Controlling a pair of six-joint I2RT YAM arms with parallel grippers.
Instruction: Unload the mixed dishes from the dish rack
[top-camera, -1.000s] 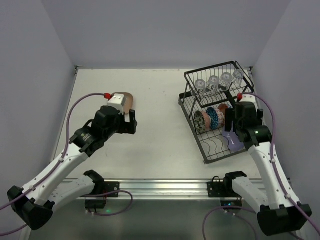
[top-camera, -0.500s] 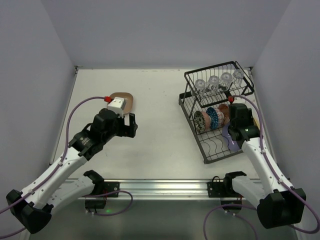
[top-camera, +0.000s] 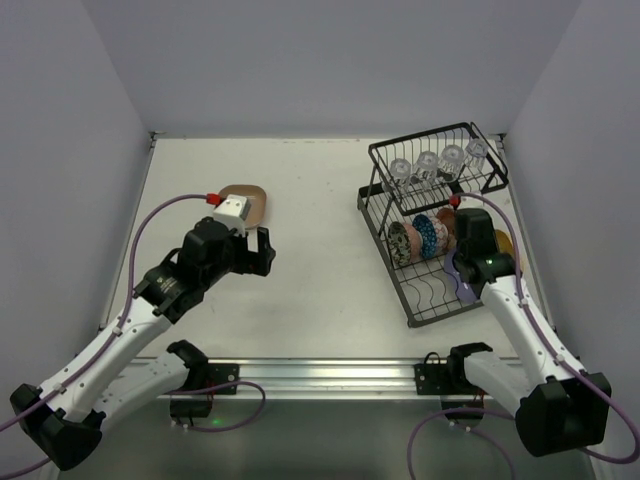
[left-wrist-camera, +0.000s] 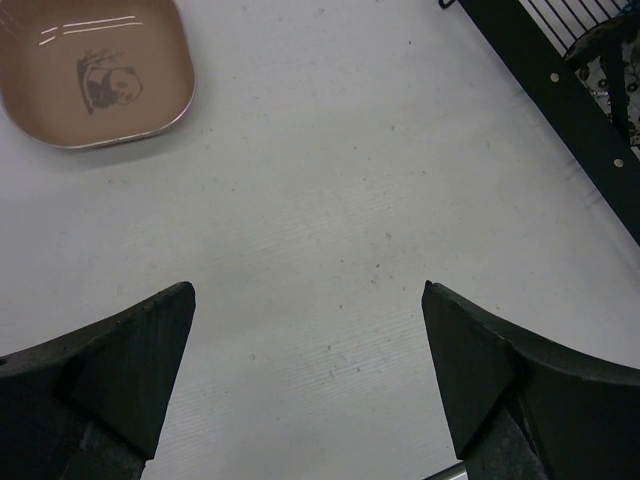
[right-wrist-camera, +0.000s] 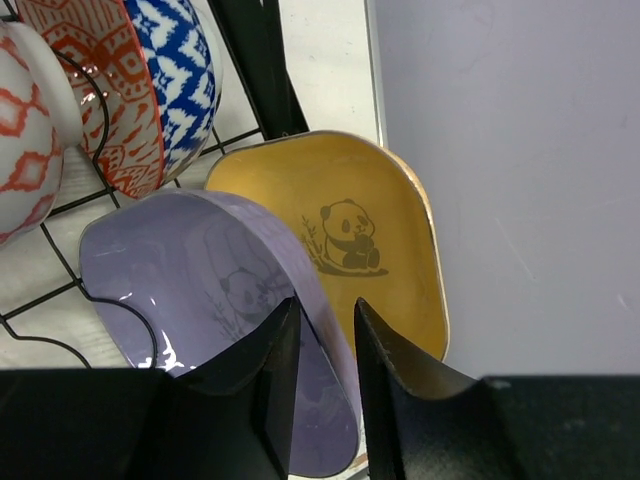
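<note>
The black wire dish rack (top-camera: 428, 302) stands at the right of the table. Its upper shelf holds several clear glasses (top-camera: 437, 163). Patterned bowls (top-camera: 420, 238) stand on edge in the lower tray, blue (right-wrist-camera: 185, 70) and reddish (right-wrist-camera: 105, 90) in the right wrist view. Beside them lean a lavender plate (right-wrist-camera: 170, 290) and a yellow panda plate (right-wrist-camera: 385, 200). My right gripper (right-wrist-camera: 325, 305) has one finger on each side of the lavender plate's rim, closing on it. Over bare table, my left gripper (left-wrist-camera: 305, 290) is open and holds nothing.
A tan panda plate (left-wrist-camera: 95, 70) lies flat on the table at the left (top-camera: 245, 200), just beyond my left gripper (top-camera: 262, 250). The right wall stands close behind the yellow plate (top-camera: 503, 240). The rack's black frame (left-wrist-camera: 560, 90) shows at the left wrist view's right edge.
My right gripper has reached down into the rack's lower tray and is closing its jaws over the lavender plate's rim. The left arm has stayed by the tan plate.
</note>
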